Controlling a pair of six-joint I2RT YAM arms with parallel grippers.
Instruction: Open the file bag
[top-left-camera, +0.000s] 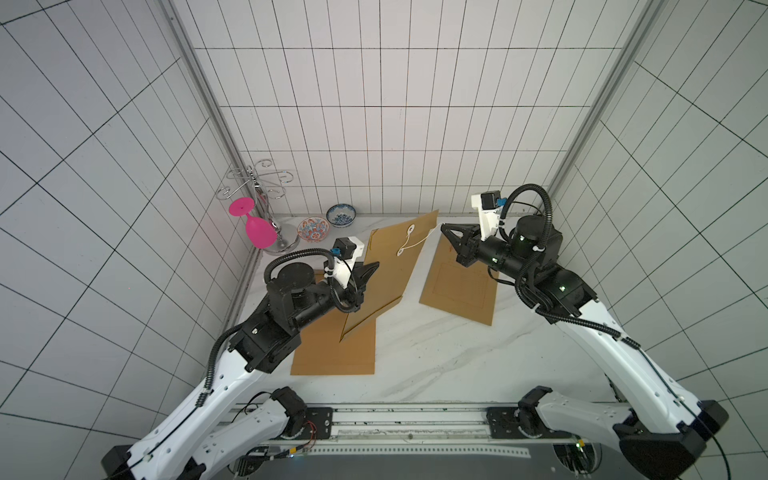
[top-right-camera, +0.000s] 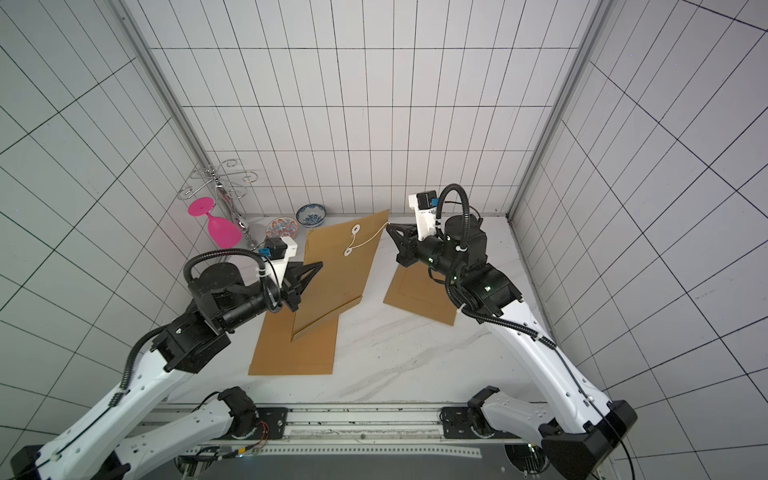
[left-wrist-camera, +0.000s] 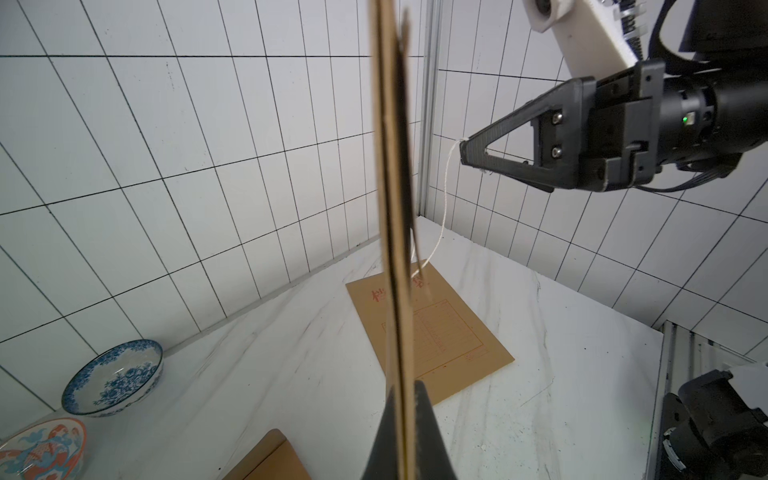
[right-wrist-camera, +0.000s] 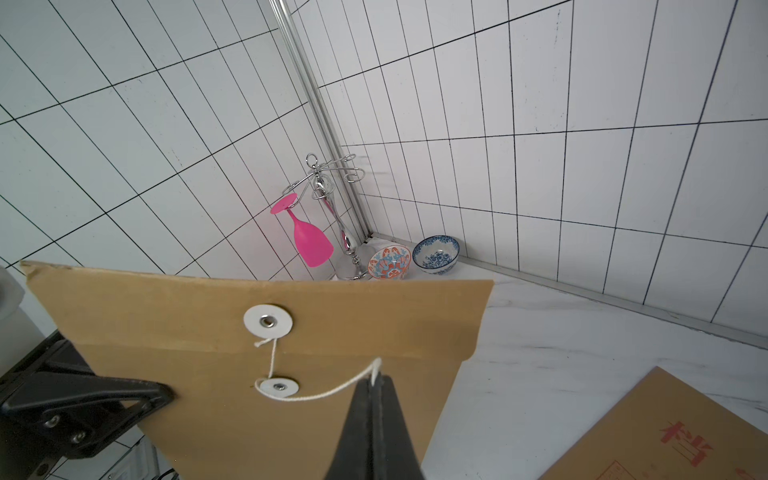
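Pinching the side edge of a stiff brown paper file bag (top-left-camera: 395, 270) with the left gripper (top-left-camera: 375, 264), thin black jaws pressed flat on both sides of the card. Holding that bag lifted above the white marble-look table (top-left-camera: 436, 365), turned up on its edge and tilted. Squeezing a thin white string (right-wrist-camera: 332, 392) tight in the right gripper (top-left-camera: 443, 226), just beside the bag's top corner, jaws closed on it with no gap. Letting the string sag in a soft curve from the lower round white disc (right-wrist-camera: 277, 386), with a short bit running up to a knot at the upper disc (right-wrist-camera: 268, 321). Sharing the table with a plain flat bag (top-left-camera: 332, 353) partly under the left arm and a red-printed flat bag (top-left-camera: 457, 291) under the right arm. Sharing the far corner with a pink goblet (top-left-camera: 259, 235) hanging upside down on a shiny curly wire rack (top-left-camera: 286, 244), a blue-and-white bowl (top-left-camera: 340, 215) and an orange-and-blue bowl (top-left-camera: 312, 229).
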